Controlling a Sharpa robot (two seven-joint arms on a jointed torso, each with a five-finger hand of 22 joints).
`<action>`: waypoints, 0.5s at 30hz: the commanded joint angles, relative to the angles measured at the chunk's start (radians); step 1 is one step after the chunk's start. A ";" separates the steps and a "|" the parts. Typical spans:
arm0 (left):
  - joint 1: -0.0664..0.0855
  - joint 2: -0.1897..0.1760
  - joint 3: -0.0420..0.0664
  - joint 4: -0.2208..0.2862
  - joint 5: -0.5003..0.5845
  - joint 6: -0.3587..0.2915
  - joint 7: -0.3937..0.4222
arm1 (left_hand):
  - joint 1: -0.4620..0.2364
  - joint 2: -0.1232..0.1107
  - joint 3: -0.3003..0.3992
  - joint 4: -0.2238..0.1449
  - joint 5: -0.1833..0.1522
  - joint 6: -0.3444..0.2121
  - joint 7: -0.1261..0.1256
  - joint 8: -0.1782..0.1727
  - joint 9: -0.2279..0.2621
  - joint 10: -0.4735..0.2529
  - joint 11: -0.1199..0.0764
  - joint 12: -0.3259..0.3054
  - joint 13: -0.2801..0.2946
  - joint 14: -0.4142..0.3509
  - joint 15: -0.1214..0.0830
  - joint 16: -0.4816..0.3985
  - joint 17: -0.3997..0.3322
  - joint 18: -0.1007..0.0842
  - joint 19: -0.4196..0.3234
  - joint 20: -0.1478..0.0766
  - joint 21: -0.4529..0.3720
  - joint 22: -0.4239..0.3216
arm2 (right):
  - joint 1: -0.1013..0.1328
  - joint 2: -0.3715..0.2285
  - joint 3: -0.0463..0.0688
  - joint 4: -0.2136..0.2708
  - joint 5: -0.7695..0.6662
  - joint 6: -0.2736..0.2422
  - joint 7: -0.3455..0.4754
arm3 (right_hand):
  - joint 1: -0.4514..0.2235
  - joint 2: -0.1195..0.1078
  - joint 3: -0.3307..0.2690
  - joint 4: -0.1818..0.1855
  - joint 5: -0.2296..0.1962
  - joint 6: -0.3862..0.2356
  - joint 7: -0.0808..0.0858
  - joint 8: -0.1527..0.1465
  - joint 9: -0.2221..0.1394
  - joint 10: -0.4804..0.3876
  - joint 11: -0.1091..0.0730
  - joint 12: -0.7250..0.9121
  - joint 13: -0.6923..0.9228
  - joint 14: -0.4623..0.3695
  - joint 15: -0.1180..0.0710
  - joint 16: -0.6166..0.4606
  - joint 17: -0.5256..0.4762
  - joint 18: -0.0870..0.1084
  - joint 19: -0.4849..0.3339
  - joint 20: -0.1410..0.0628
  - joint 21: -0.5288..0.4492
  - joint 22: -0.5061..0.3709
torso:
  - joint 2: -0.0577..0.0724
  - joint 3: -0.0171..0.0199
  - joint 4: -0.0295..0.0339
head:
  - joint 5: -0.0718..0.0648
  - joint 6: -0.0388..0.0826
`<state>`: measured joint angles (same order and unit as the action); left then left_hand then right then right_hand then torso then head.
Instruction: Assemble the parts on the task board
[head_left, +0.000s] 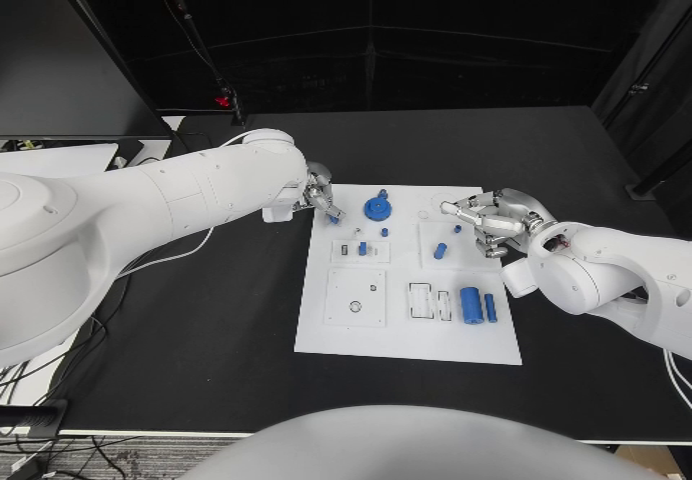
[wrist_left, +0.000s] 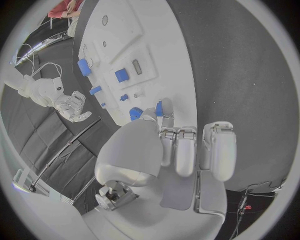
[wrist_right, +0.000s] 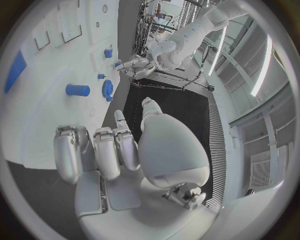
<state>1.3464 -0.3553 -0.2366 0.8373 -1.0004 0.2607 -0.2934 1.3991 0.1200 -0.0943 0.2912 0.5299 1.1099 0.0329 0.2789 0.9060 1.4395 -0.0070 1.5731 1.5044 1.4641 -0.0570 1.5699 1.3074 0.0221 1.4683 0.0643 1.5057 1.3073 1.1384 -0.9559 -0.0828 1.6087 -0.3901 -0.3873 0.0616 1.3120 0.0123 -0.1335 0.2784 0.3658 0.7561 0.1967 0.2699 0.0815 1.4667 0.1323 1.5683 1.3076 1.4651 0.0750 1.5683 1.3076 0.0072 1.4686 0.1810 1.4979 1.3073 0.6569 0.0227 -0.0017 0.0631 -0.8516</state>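
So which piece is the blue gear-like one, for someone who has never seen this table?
Start at the white task board in the middle of the black table. Go to its far edge, near the left hand. The blue gear stands there: a round toothed disc with a stub rising from its centre, broader than the small blue pegs nearer the robot.

No text, label, brand, number or sign could be read anywhere in the views. The task board carried no legible print, and the small marks on its white surface were too fine to make out as writing.
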 joint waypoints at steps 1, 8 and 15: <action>0.012 -0.022 0.001 0.036 0.018 -0.082 0.023 | 0.110 0.099 0.007 0.001 0.005 0.001 -0.009 0.008 0.002 0.131 -0.021 -0.002 0.066 0.107 -0.002 0.001 0.263 0.003 0.017 0.000 -0.005 0.231 | 0.000 -0.002 0.000 0.002 -0.002 0.003 0.003 | 0.000 0.011 -0.005 0.001 0.004 -0.004 0.015 0.005 0.001 0.104 0.007 0.003 0.263 0.106 0.005 0.002 0.263 0.018 0.029 0.008 -0.003 0.229 | 0.000 0.0012 0.0014 | 0.000 0.001; 0.034 -0.102 0.001 0.160 0.022 -0.100 -0.001 | 0.113 0.085 0.016 0.002 -0.007 0.004 -0.009 0.010 0.004 0.131 -0.021 -0.002 0.066 0.107 -0.002 0.001 0.263 0.003 0.014 -0.001 -0.007 0.230 | 0.000 -0.006 0.000 0.005 -0.002 0.001 0.003 | 0.000 0.011 -0.005 0.001 0.004 -0.004 0.015 0.005 0.001 0.104 0.007 0.003 0.263 0.106 0.005 0.002 0.263 0.018 0.029 0.008 -0.003 0.229 | 0.001 0.0012 0.0003 | 0.004 0.004; 0.040 -0.157 0.001 0.265 0.024 -0.127 -0.054 | 0.117 0.085 0.025 0.001 -0.008 0.006 -0.010 0.011 0.005 0.131 -0.022 -0.002 0.066 0.107 -0.003 0.001 0.263 0.004 0.013 -0.001 -0.009 0.229 | 0.000 -0.008 0.000 0.007 -0.002 0.000 0.004 | 0.000 0.011 -0.005 0.001 0.004 -0.004 0.015 0.005 0.001 0.104 0.007 0.003 0.263 0.106 0.005 0.002 0.263 0.018 0.029 0.008 -0.003 0.229 | 0.001 0.0016 0.0014 | 0.004 0.002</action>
<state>1.3838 -0.5085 -0.2364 1.0885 -0.9859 0.1729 -0.3083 1.4121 0.1115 -0.0754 0.2945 0.5257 1.1116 0.0347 0.2846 0.9088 1.4393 -0.0067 1.5733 1.5018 1.4639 -0.0567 1.5699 1.3074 0.0221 1.4683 0.0643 1.4996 1.3073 1.1373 -0.9643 -0.0828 1.6117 -0.3905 -0.3880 0.0607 1.3120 0.0123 -0.1335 0.2784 0.3657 0.7562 0.1968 0.2699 0.0815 1.4666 0.1323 1.5683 1.3076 1.4651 0.0750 1.5683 1.3076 0.0072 1.4686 0.1810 1.4979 1.3073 0.6573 0.0244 -0.0010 0.0665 -0.8489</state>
